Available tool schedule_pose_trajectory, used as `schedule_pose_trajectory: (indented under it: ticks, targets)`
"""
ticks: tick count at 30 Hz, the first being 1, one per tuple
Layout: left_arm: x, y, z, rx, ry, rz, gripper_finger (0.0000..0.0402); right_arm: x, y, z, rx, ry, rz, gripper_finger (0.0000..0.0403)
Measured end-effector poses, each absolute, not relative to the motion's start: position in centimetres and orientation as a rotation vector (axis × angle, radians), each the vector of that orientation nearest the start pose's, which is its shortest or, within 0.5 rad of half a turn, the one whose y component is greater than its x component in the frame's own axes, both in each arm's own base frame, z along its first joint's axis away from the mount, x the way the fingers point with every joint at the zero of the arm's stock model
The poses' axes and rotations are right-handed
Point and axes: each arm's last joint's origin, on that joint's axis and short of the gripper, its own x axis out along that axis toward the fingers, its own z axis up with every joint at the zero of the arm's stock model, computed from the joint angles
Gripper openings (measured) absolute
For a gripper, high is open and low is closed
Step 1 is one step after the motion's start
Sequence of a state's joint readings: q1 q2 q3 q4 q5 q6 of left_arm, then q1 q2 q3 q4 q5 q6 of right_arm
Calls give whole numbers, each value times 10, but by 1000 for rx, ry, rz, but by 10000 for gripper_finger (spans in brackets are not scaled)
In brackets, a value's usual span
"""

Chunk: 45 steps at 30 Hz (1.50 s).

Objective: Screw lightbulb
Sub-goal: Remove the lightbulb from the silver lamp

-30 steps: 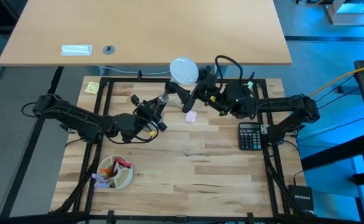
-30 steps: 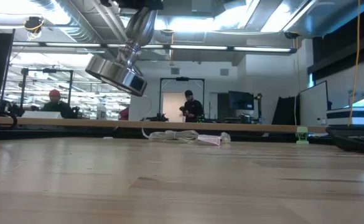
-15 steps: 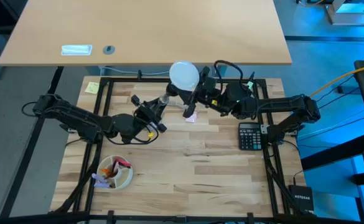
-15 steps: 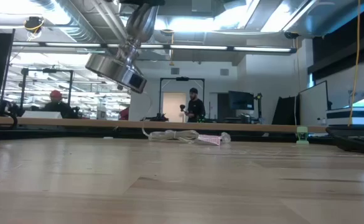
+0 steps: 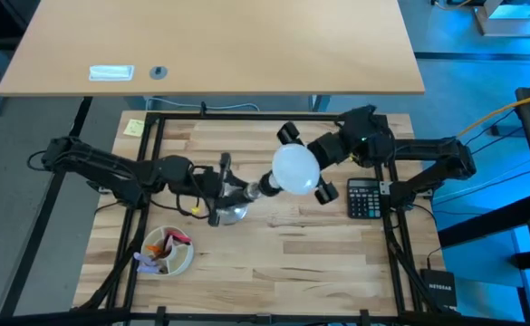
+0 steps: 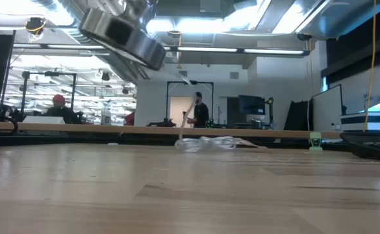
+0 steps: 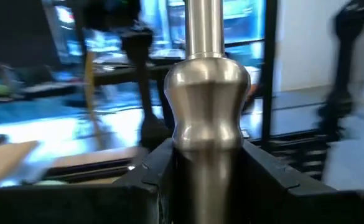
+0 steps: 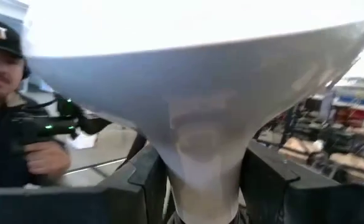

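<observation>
Above the surface [image 5: 274,244], the right end effector [image 5: 303,167] clamps the lightbulb [image 5: 294,169] against the stand [image 5: 231,204] gripped by the left end effector [image 5: 217,190]; slight misalignment risks cross-threading.

A light wooden table [image 5: 274,263] carries 3 visible things. A black calculator [image 5: 364,198] lies near its right edge, a small round bowl [image 5: 168,251] holding colourful bits sits near the front left corner, and a yellow sticky note [image 5: 134,128] lies at the far left corner. In the low view, a pale cable bundle [image 6: 209,143] rests on the tabletop's far side.
</observation>
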<state>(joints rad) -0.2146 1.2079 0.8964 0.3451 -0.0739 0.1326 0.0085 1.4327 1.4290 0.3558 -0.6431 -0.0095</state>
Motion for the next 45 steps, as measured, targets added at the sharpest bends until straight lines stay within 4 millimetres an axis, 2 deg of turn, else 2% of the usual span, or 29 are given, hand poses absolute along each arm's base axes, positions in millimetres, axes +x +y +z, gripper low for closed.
schedule_pose_trajectory:
  ticks: [5,11,13,20,25,30,36,41,45]
  targets:
    - [270,-49,329,84,30,-234,124,317,24,450,-101,-284,684,162]
    - [271,-45,329,102,34,-143,124,319,22,450,-73,-275,553,163]
    - [271,-45,329,111,35,-119,124,319,21,450,-47,-266,515,192]
    - [270,-42,330,125,37,42,124,321,16,449,26,-245,373,338]
    - [264,-43,336,125,24,174,124,313,15,449,20,-189,352,392]
    - [261,-47,337,152,30,271,124,292,14,454,34,-104,319,385]
    - [259,-45,338,164,37,418,124,258,10,456,58,39,183,374]
    - [257,-41,337,166,51,550,124,241,6,443,120,234,51,374]
    - [255,-38,336,175,80,677,124,244,4,425,197,334,-54,374]
